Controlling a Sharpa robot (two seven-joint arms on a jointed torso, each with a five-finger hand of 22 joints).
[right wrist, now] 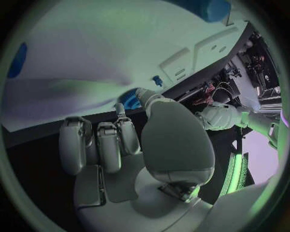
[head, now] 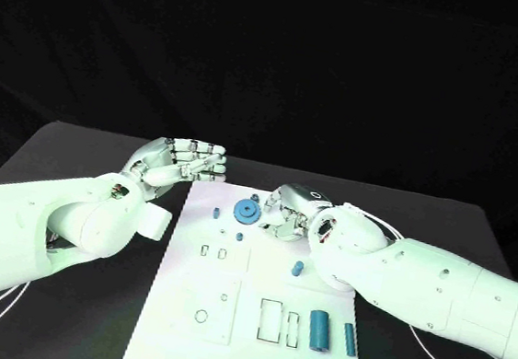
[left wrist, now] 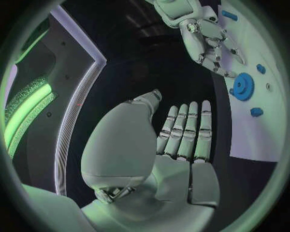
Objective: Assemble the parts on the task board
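The white task board [head: 250, 355] lies in the middle of the table. A blue gear [head: 250, 211] is at the board's far end, and my right hand [head: 289, 211] hovers just beside it. The right wrist view shows that hand [right wrist: 121, 145] with the gear [right wrist: 128, 99] beyond the thumb tip. My left hand [head: 188, 163] hovers off the board's far left corner. In its wrist view the left hand [left wrist: 175, 140] has flat, straight fingers and holds nothing, and the gear [left wrist: 243, 87] sits just under the right hand [left wrist: 208, 38].
Two small blue pieces [head: 220, 214] [head: 239, 236] lie close to the gear. Another blue piece [head: 299, 267] is mid-board. A thick blue cylinder [head: 319, 330] and a thinner one [head: 348, 337] lie near the board's front right, beside rectangular slots [head: 271, 320]. Black table surrounds the board.
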